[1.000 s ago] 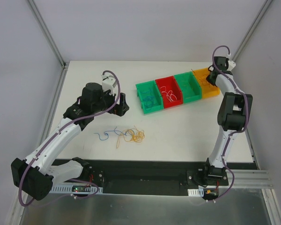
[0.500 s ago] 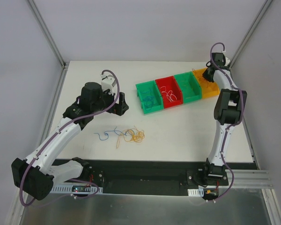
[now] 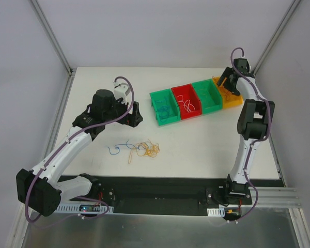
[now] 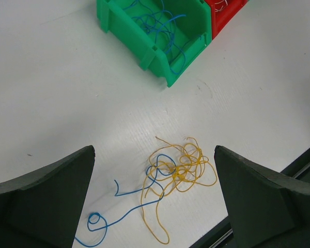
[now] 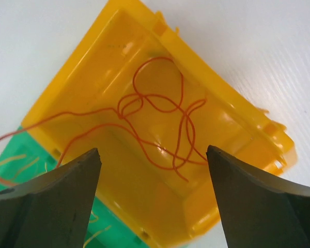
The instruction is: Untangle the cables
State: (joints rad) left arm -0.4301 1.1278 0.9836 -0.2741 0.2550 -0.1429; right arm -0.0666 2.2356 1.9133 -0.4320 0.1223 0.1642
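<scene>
Knotted tangle (image 4: 178,170) of yellow and blue wires lay on table (image 4: 51,93), below and between the fingers of left gripper (image 4: 155,196), jaws wide apart, empty. Its blue strand (image 4: 119,217) trailed leftward. The right gripper (image 5: 152,201), jaws apart and empty, hovered over yellow bin (image 5: 225,90), well apart. Left arm nearer.

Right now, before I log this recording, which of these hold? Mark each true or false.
1. The right gripper is open above the yellow plastic bin. True.
2. That yellow bin is empty. False: a thin orange-red wire lies curled in it.
3. The left gripper is shut on a wire. False: it is open and holds nothing, above the tangle of yellow and blue wires on the white table.
4. The green plastic bin at the left end of the row holds blue wires. True.
</scene>
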